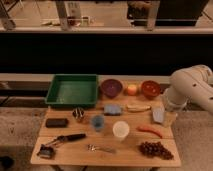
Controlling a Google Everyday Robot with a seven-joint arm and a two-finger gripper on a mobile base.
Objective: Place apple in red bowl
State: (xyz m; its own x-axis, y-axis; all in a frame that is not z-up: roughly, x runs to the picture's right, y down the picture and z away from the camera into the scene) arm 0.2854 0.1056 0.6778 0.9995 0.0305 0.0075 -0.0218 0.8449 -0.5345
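Note:
The apple, small and yellow-orange, sits on the wooden table at the back, between the purple-maroon bowl on its left and the orange-red bowl on its right. It touches neither bowl. My white arm comes in from the right, and the gripper hangs high over the table's right edge, in front of and to the right of the red bowl. It is well apart from the apple, and nothing shows in it.
A green tray stands at the back left. A banana, a grey-blue block, a blue cup, a white cup, an orange-red vegetable, grapes, a black box and a black-handled tool are spread over the table.

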